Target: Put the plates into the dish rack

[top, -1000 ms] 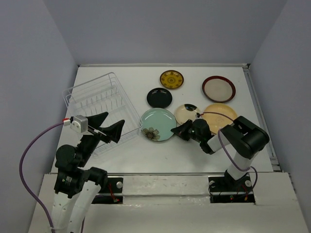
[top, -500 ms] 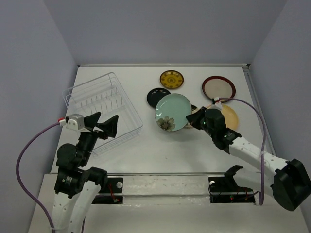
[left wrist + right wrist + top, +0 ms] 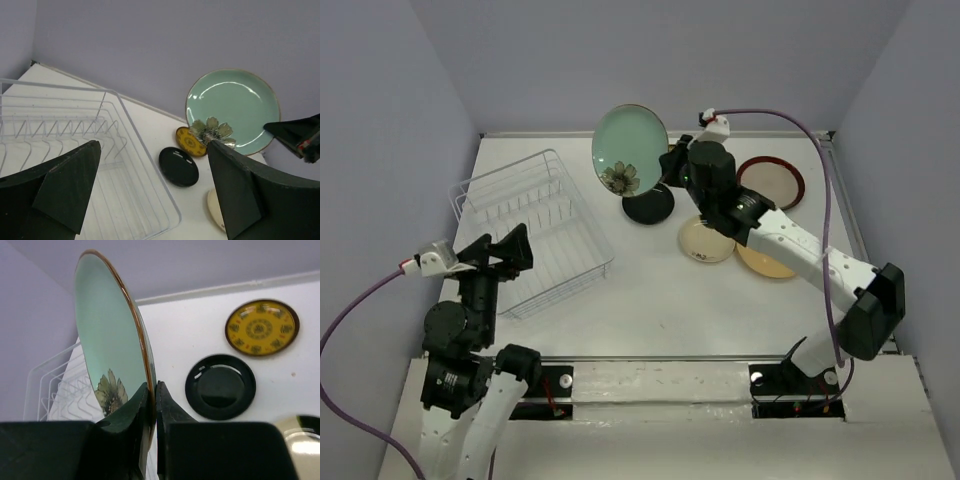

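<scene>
Right wrist view: the right gripper [image 3: 151,390] has its jaws pinching the rim of the airborne mint-green plate [image 3: 107,335]. Next, slot it upright into the dish rack [image 3: 560,200]. The left gripper [image 3: 153,145] jaws stand wide.

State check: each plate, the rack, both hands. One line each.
mint plate: in the air, on edge, rim pinched by right hand
right hand: shut on mint plate
left hand: open, empty
rack: empty, on table
black plate: flat on table
yellow patterned plate: flat on table
cream plate: flat on table
orange plate: flat on table
red-rimmed plate: flat on table
</scene>
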`<state>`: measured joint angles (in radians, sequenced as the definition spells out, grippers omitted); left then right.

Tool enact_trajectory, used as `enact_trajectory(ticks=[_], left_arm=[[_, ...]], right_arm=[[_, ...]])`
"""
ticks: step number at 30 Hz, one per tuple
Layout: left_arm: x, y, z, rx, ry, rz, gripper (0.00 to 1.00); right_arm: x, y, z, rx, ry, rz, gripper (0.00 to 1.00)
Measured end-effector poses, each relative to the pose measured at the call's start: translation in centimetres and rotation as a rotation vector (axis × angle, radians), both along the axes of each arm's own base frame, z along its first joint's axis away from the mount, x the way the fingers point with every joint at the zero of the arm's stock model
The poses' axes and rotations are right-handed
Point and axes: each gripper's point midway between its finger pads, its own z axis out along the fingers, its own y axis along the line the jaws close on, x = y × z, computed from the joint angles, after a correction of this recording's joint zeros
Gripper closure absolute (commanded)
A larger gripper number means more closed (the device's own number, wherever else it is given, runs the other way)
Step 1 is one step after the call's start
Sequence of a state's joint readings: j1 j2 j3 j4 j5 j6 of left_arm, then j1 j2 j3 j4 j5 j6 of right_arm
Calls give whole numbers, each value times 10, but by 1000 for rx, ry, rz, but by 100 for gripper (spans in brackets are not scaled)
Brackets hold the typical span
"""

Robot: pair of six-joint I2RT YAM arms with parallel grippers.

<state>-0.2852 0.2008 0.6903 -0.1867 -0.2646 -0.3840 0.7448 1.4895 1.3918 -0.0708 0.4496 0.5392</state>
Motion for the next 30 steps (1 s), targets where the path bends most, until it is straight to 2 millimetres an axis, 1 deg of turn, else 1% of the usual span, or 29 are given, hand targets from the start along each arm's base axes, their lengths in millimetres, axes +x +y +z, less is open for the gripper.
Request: enact_trajectory(ticks=[2, 3, 4, 6, 7, 8, 10, 11, 12, 14, 15, 18, 20, 25, 30], left_arm=[[-8, 6, 21, -24, -42, 22, 1], [-14, 11, 35, -42, -72, 38, 1], [-19, 15, 47, -62, -106, 54, 1], [-26, 22, 64, -97, -167, 77, 1], [-28, 24, 66, -108, -184, 82, 1], [-27, 23, 64, -113, -190, 81, 1], [-20, 20, 53, -109, -170, 74, 1], [-17, 18, 47, -105, -157, 68, 1], [-12, 15, 39, -96, -135, 62, 1], [-7, 11, 29, -86, -110, 52, 1], [-7, 10, 28, -84, -105, 48, 1], [-8, 8, 29, -86, -110, 32, 1], [-10, 6, 30, -89, -117, 18, 1], [-13, 0, 32, -91, -131, -17, 1], [-13, -3, 30, -92, -132, -35, 1]], right_arm=[[10, 27, 12, -39, -29, 12, 93], [12, 40, 14, -52, -38, 23, 93], [18, 57, 15, -77, -51, 32, 93], [28, 87, 14, -111, -71, 45, 93], [31, 97, 11, -129, -73, 48, 93], [35, 113, 6, -154, -79, 56, 93], [42, 133, -4, -219, -83, 51, 93], [46, 138, -9, -244, -81, 48, 93], [50, 148, -15, -269, -84, 46, 93], [58, 155, -23, -315, -86, 33, 93], [64, 158, -27, -348, -95, 14, 93], [75, 161, -33, -399, -107, -20, 93], [81, 159, -34, -428, -119, -54, 93], [85, 154, -37, -454, -122, -120, 93], [82, 163, -48, -455, -115, -137, 93]])
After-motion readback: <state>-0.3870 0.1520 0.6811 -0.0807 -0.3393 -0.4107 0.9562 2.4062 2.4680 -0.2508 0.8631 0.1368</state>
